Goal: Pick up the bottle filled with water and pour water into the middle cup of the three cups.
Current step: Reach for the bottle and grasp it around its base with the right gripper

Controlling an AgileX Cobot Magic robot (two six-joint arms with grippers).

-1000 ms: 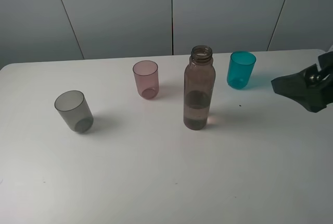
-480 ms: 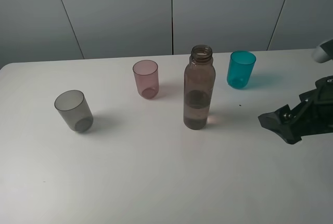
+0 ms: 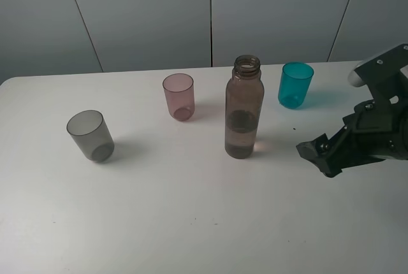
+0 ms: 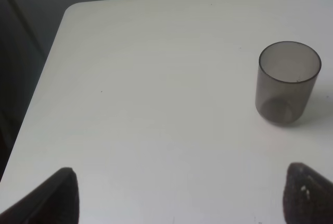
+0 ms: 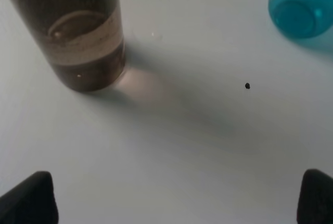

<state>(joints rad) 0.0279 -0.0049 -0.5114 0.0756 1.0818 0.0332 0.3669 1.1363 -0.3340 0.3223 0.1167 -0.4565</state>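
Fingers of the left gripper stand spread wide with nothing between them, low over the white table near its left edge. Just ahead of them the grey cup stands upright and apart from the tips; from above it is the leftmost cup. Right of it and further back stands the pink cup, upright. Next comes the bottle, upright and uncapped, with water in its lower part, near the table's middle. Behind it to the right sits the teal cup. At the right, the right gripper hangs low, pointing at the bottle but apart from it, its tips parted and holding nothing. A dark speck lies between it and the bottle.
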